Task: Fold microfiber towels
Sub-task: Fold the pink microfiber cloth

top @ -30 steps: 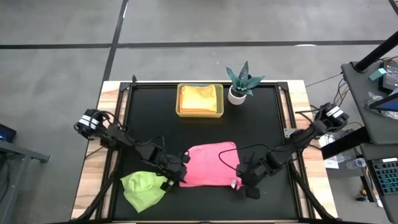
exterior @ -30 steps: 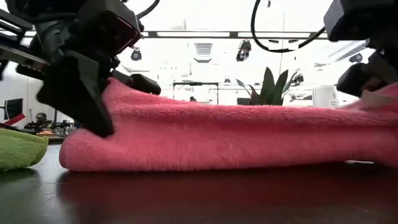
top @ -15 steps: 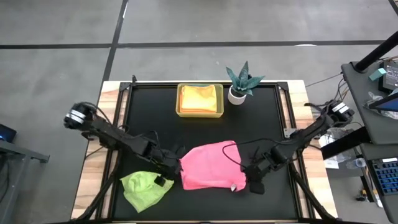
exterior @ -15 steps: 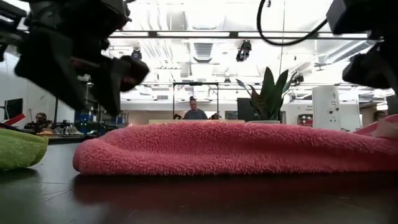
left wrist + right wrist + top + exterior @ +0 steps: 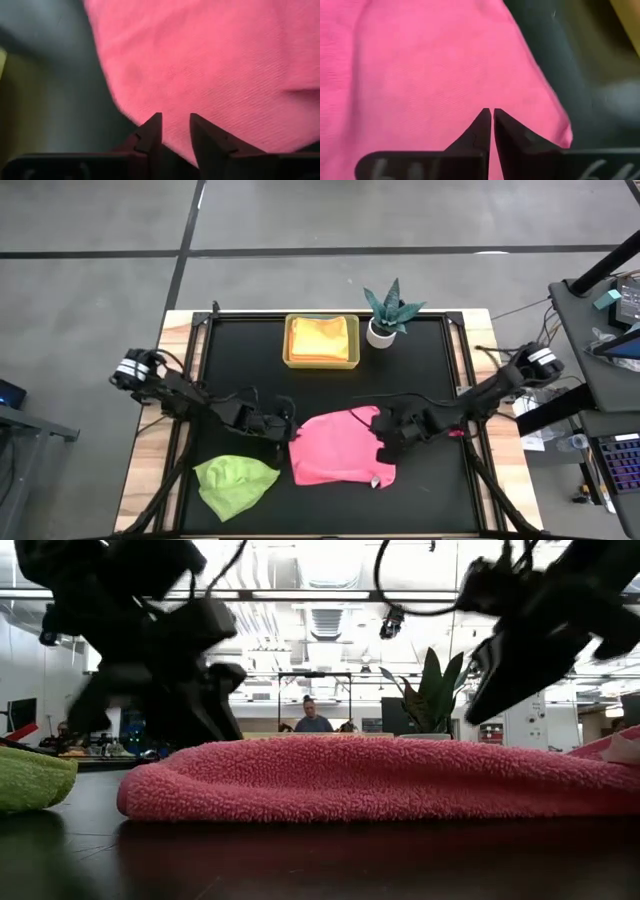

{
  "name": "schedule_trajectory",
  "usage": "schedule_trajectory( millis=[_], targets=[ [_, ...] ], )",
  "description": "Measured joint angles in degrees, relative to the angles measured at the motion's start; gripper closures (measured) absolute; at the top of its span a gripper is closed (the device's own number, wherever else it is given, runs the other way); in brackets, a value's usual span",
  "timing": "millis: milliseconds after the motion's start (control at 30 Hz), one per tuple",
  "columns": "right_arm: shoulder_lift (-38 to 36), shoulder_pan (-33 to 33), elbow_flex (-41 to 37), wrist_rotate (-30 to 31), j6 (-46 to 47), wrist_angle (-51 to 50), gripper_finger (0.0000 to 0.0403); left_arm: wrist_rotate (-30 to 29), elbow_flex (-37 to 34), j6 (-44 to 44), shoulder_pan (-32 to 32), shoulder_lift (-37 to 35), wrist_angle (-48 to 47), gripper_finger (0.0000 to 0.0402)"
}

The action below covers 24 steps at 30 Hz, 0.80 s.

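The pink towel [image 5: 340, 450] lies folded and flat on the black mat, near the front; it also fills the low view [image 5: 370, 775]. My left gripper [image 5: 285, 423] hovers at the towel's far left corner. Its fingers stand a little apart [image 5: 175, 120] with nothing between them. My right gripper [image 5: 383, 432] is shut [image 5: 491, 112] above the towel's far right part, clear of it in the low view [image 5: 490, 700]. A lime green towel [image 5: 235, 482] lies crumpled at the front left. Orange-yellow towels [image 5: 322, 335] lie in the tray.
The yellow translucent tray [image 5: 290, 362] stands at the far middle of the mat, with the small teal plant in a white pot [image 5: 385, 315] to its right. Bare mat lies between the tray and the pink towel. A person shows far behind the table [image 5: 313, 720].
Both grippers have let go of the pink towel's near edge and gone toward the far edge, to its far corners. The left gripper opened wide, then narrowed. The towel's lifted left end has dropped, and the towel now lies flat and folded.
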Motion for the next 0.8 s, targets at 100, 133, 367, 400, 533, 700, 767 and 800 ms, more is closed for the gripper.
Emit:
schedule_trajectory(
  millis=[100, 133, 367, 400, 533, 700, 767, 800],
  targets=[
    [3.30, -2.93, -0.44, -0.11, -4.99, 8.12, 0.0393, -1.44, -0.08, -2.06, 0.34, 0.95, -1.02, 0.0339],
    [4.34, -3.89, -0.57, -0.30, -7.16, 10.40, 0.0393, -1.33, 0.22, -3.37, 0.37, 0.80, -0.96, 0.0343],
    [10.33, -10.48, 0.99, -5.05, -18.93, 25.77, 0.0394, 6.35, 0.26, -9.11, 1.10, -5.33, -14.49, 0.0347],
    [11.10, -11.20, 1.17, -5.09, -19.90, 26.74, 0.0394, 6.54, 0.26, -9.42, 1.09, -5.88, -16.82, 0.0347],
    [13.93, -13.38, 2.73, -6.01, -22.41, 28.58, 0.0394, 7.02, -0.34, -10.59, 0.98, -6.36, -19.17, 0.0347],
    [17.46, -14.08, 5.19, -7.77, -22.70, 28.62, 0.0394, 9.09, -1.22, -12.06, 0.95, -3.45, -8.58, 0.0347],
    [18.55, -14.06, 5.71, -8.14, -22.91, 29.06, 0.0394, 9.14, -1.43, -13.24, 0.98, -1.34, -5.69, 0.0347],
    [18.81, -14.06, 5.77, -8.06, -22.98, 28.89, 0.0394, 9.14, -1.13, -13.81, 0.98, -0.12, -2.91, 0.0347]
  ],
)
